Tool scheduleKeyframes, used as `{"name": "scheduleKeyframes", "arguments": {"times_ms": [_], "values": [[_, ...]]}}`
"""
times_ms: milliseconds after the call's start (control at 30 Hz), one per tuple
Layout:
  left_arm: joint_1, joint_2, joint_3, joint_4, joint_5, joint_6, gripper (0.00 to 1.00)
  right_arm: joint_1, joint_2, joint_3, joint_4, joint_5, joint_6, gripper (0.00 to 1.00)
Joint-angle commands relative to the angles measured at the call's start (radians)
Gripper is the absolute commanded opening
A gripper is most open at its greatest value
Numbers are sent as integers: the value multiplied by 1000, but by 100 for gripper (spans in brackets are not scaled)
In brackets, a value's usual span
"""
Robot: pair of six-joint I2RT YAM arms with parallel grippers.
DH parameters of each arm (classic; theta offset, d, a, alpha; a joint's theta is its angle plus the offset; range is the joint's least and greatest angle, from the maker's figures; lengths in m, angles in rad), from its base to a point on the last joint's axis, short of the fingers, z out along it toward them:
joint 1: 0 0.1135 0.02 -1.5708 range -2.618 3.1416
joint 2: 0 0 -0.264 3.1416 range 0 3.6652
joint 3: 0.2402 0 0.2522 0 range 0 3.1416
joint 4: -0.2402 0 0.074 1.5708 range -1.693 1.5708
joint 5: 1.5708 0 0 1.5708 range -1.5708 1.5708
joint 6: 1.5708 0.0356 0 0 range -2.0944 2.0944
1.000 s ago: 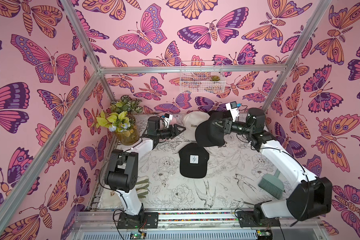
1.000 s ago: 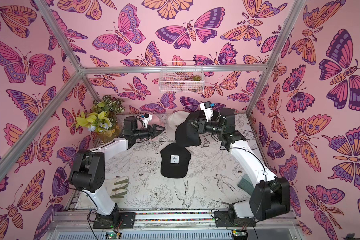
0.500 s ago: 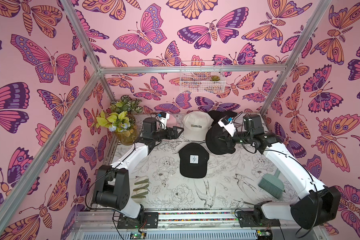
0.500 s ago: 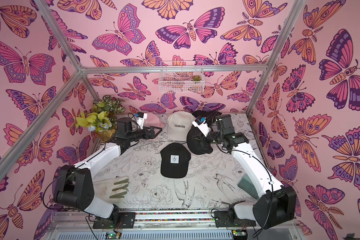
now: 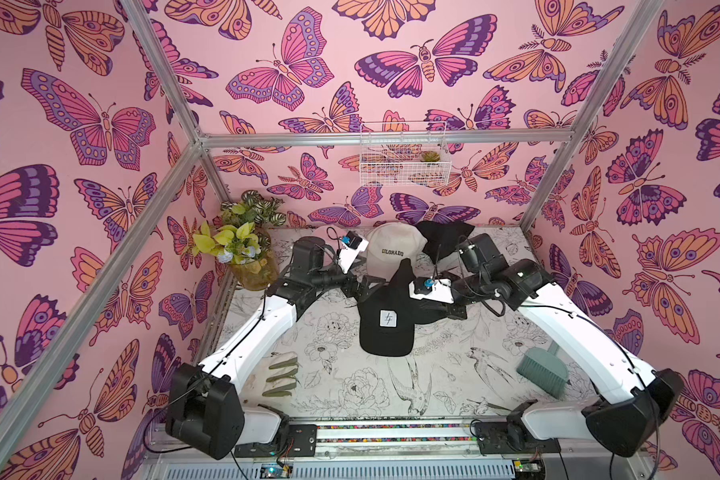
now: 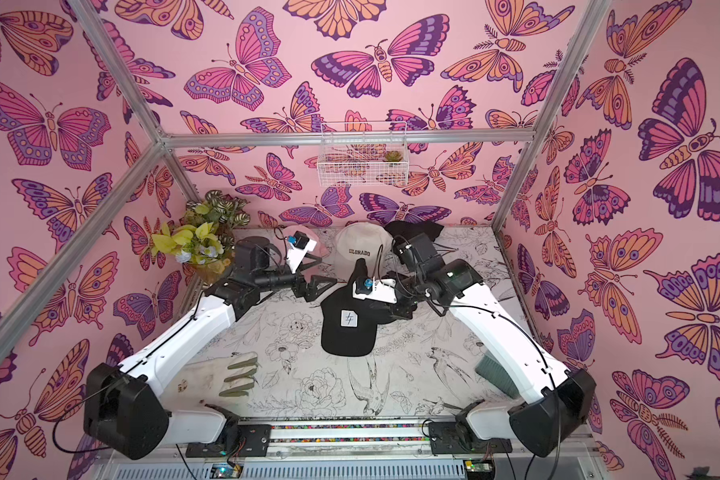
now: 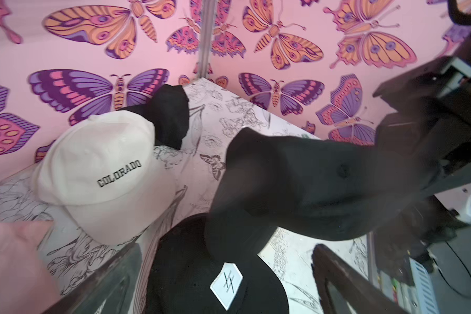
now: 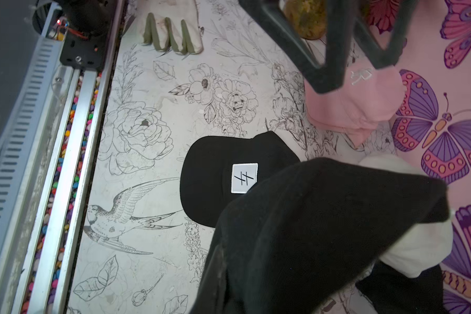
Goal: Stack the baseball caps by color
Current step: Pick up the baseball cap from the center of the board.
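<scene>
1. Front of the table: a glove lies on the left side and a teal brush on the right. Both are well apart from the caps and grippers.
2. Table centre: the patched black cap lies flat with its brim toward the front and its white patch facing up.
3. The right gripper is clamped nearly closed on the plain black cap. That cap hangs over the patched black cap's rear right edge with one end sticking up. The two overlap in both top views, but contact cannot be told.
4. The left gripper has its jaws spread wide and grips nothing. It is held high, just beside the patched black cap's rear left, near the plain black cap but apart from it.
5. Just behind, between the two grippers, the cream cap rests on the table with its COLORADO lettering facing front.
6. Back row: the pink cap lies behind the left arm. The far black cap lies against the cream cap's right side by the back wall.
7. A plant stands in the far left corner, and a wire basket hangs on the back wall.
</scene>
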Motion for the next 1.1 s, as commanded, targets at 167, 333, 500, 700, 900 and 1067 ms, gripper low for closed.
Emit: {"name": "scheduleKeyframes", "arguments": {"times_ms": [167, 333, 500, 700, 900, 1067], "values": [[-85, 21, 158, -444, 120, 387, 100, 130, -3, 46, -126, 105, -245, 0], [-99, 67, 245, -623, 156, 486, 99, 184, -15, 45, -109, 144, -261, 0], [-132, 110, 275, -716, 163, 551, 97, 190, -6, 42, -84, 134, -270, 0], [-146, 135, 297, -767, 184, 584, 82, 191, 23, 48, -86, 132, -272, 0], [-147, 138, 317, -796, 226, 617, 11, 190, 4, 15, -57, 89, -252, 0], [-142, 90, 296, -780, 234, 632, 0, 189, 25, 4, -113, 68, -217, 8]]}}
